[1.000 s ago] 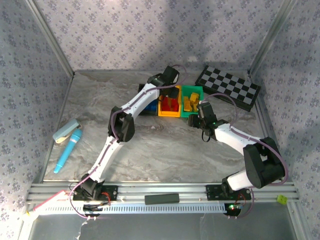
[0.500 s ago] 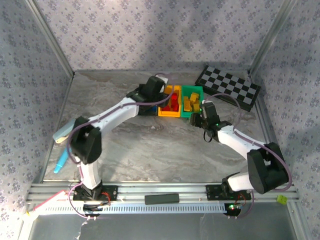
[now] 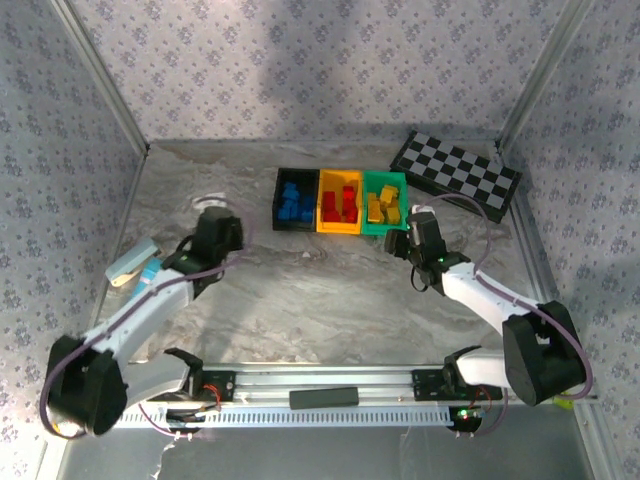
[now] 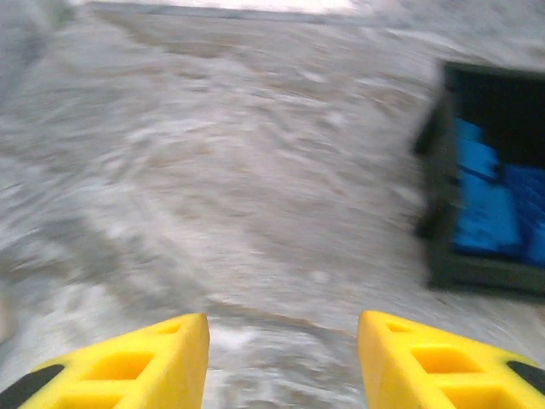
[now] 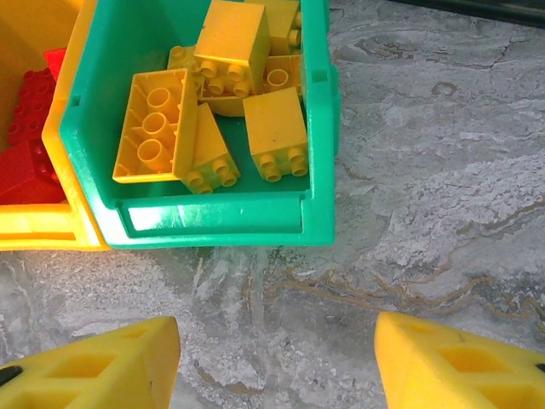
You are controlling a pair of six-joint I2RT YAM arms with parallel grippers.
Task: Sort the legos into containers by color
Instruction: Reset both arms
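The grey marbled table (image 3: 330, 300) carries everything. At its far right corner lies the black-and-white checkerboard (image 3: 455, 175), tilted.

Just left of the board, far and centre, stand the containers, three bins joined in a row: the black bin (image 3: 278, 200) on the left, the yellow-orange bin (image 3: 323, 205) in the middle and the green bin (image 3: 384, 176) on the right.

The top view shows the left gripper (image 3: 216, 230) well apart from the bins, over bare table on the left. The right gripper (image 3: 415, 222) hangs just beside the green bin's near right corner. Each wrist view adds what the top view does not: both pairs of yellow fingers are spread wide with only table between them.

The left wrist view is blurred, with the black bin at its right edge. The right wrist view is sharp and close on the green bin's near wall.

The legos all lie in the bins, sorted by colour. The blue bricks (image 3: 293, 200) are in the black bin, the red bricks (image 3: 346, 203) in the yellow-orange bin and the yellow bricks (image 3: 382, 205) in the green bin. From above they are small coloured blocks. The right wrist view shows the yellow ones heaped at angles, their round studs plain, and one long brick (image 5: 153, 128) lying underside up with its hollow tubes showing.
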